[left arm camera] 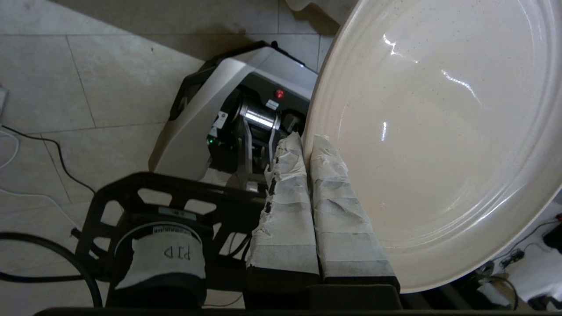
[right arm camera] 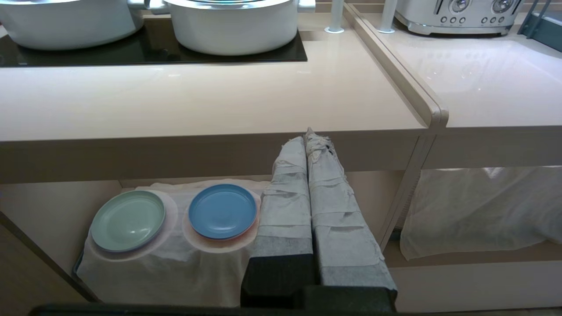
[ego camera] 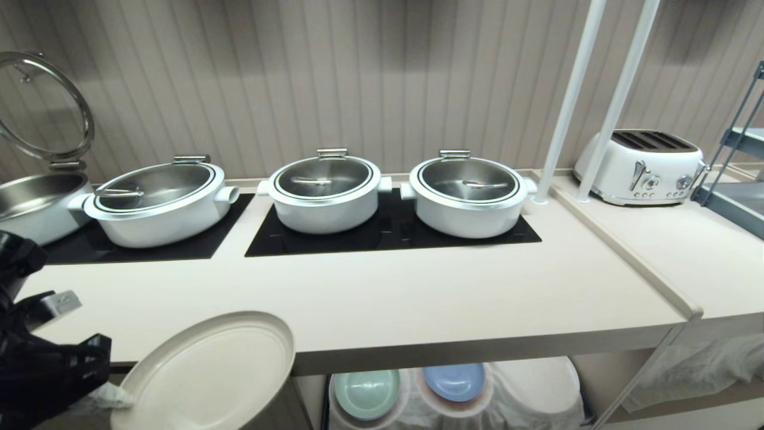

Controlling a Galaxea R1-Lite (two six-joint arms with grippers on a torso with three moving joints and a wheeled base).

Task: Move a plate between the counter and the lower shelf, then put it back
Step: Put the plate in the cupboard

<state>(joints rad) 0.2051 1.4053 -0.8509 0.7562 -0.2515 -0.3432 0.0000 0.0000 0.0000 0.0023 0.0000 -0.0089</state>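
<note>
The plate (ego camera: 209,373) is held tilted before the bench (ego camera: 382,304) edge, its rim clamped in the left end effector (ego camera: 116,395). The right end effector (right arm camera: 307,145), fingers together, is pointed at the lower shelf (right arm camera: 52,206).

My head camera looks down across the counter (ego camera: 418,298). My left wrist camera faces the floor, close against the plate (left arm camera: 439,145). My right wrist camera faces the lower shelf (right arm camera: 52,206), sharing counter and shelf with the head.
</note>
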